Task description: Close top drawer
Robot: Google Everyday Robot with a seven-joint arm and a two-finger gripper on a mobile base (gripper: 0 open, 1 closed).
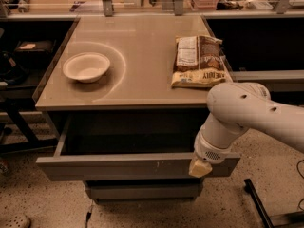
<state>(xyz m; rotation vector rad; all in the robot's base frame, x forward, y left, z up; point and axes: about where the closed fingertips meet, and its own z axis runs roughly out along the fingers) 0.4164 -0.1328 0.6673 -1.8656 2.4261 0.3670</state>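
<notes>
Camera view looks down on the top drawer, which stands pulled out from under the tabletop of a grey cabinet. Its flat, handleless front faces the camera and carries small pale marks right of centre. The drawer's inside is in deep shadow, and what it contains cannot be told.

The gripper is at the right end of the drawer front. Its pale tan tip overlaps the front's upper edge and face and appears to press against the metal. Whether the gripper is released or clenched cannot be told, and no object is seen in its grasp. The white arm runs up from the gripper and bends away to the right edge of the view, passing in front of the cabinet's right corner.

A narrower grey drawer front sits below the top drawer, set back flush in the cabinet.

On the tabletop, a shallow white bowl rests upright at the left, showing only its own pale inner surface. A brown and cream snack bag lies flat at the right, near the edge and just above the arm. The two are well apart.

A speckled floor surrounds the cabinet.
</notes>
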